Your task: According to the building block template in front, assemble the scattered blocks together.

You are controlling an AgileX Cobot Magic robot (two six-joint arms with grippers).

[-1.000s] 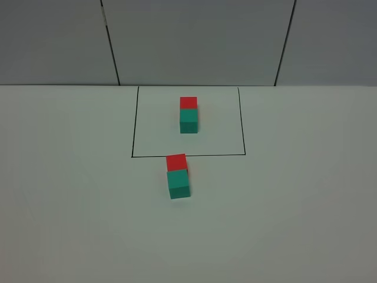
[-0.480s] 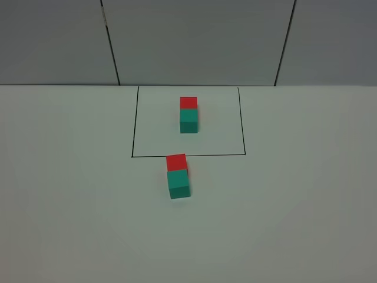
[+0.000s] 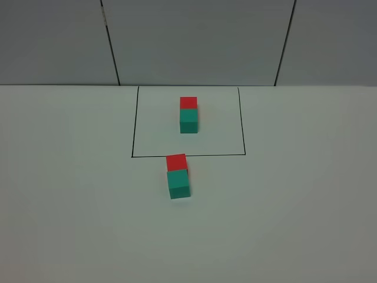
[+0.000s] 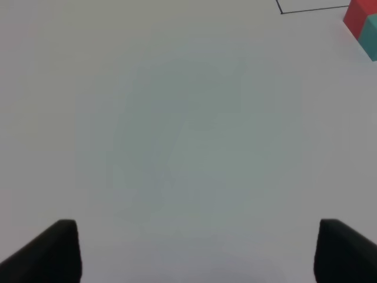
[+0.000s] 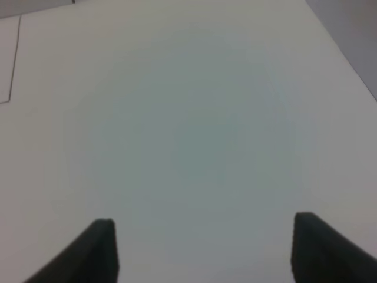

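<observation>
Scattered blocks first: the small matte red cube [image 3: 176, 161] and the matching teal-green cube [image 3: 179, 184] sit on the white tabletop [image 3: 70, 194] just outside the near edge of the thin black rectangular outline [image 3: 132, 124], touching each other, red one behind and teal one in front, the pair turned a bit off square; the red one's far edge sits right at the line; inside the outline is the building block template [image 3: 188, 115], a red cube joined to a teal-green one in the same order; neither arm shows in the high view; the left gripper [image 4: 194, 250] has its dark fingers spread wide over bare table with nothing between them, and the loose pair peeks in at one corner of that view; the right gripper [image 5: 203, 250] is parted too, holding nothing, well away from the cubes.
</observation>
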